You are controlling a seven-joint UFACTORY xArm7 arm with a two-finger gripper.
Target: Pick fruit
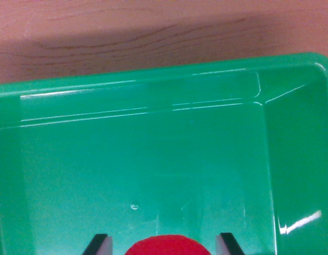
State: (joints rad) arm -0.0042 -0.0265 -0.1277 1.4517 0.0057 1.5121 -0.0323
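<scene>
One green plastic bin (291,138), rectangular, glossy, with light streaks on its walls; rim running across the upper part of the wrist view and down the wrist view's right. One red fruit (167,245), rounded, only its top showing at the bottom edge of the view; kind of fruit not clear. Two fingers (102,245), dark with pale inner faces, only their tips in view, one to each side of the fruit.

Fruit placed between the two fingers, over the bin's floor, near the bottom centre; fingers set wide, a narrow strip of green visible between each tip and the fruit; contact lower down out of frame, so hold cannot be told.

One wooden surface (126,32), reddish-brown with visible grain, beyond the bin's far rim; shadow band along that rim; nothing of the room in view beyond it.
</scene>
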